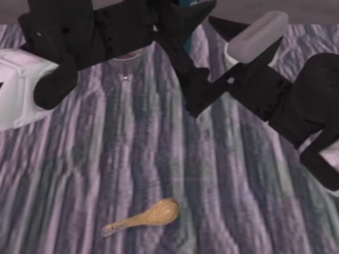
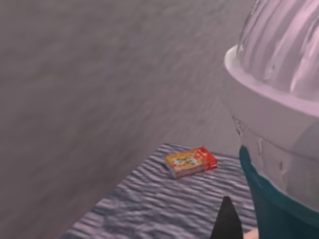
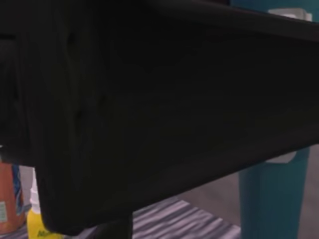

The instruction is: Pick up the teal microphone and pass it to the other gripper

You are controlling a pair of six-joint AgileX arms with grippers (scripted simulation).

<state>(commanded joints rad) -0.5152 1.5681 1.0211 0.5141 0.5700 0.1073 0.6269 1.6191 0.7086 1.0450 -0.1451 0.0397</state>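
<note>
The teal microphone (image 1: 185, 2) is raised at the back middle of the table, mostly hidden between the two arms. In the left wrist view its whitish head and teal handle (image 2: 279, 124) fill one side, right beside a black fingertip (image 2: 227, 221). My left gripper (image 1: 193, 13), on the arm with the white boxy segment, is shut on the handle. My right gripper (image 1: 206, 63), under the pale grey block, stands open just to the right. In the right wrist view the microphone's handle (image 3: 269, 199) is off to one side, beyond the left gripper's black body (image 3: 149, 109).
A tan speckled spoon (image 1: 145, 216) lies near the front middle of the striped cloth. A red and orange box (image 2: 191, 161) lies on the cloth near its edge. A yellow bottle (image 3: 37, 221) and an orange can (image 3: 7, 199) stand close together.
</note>
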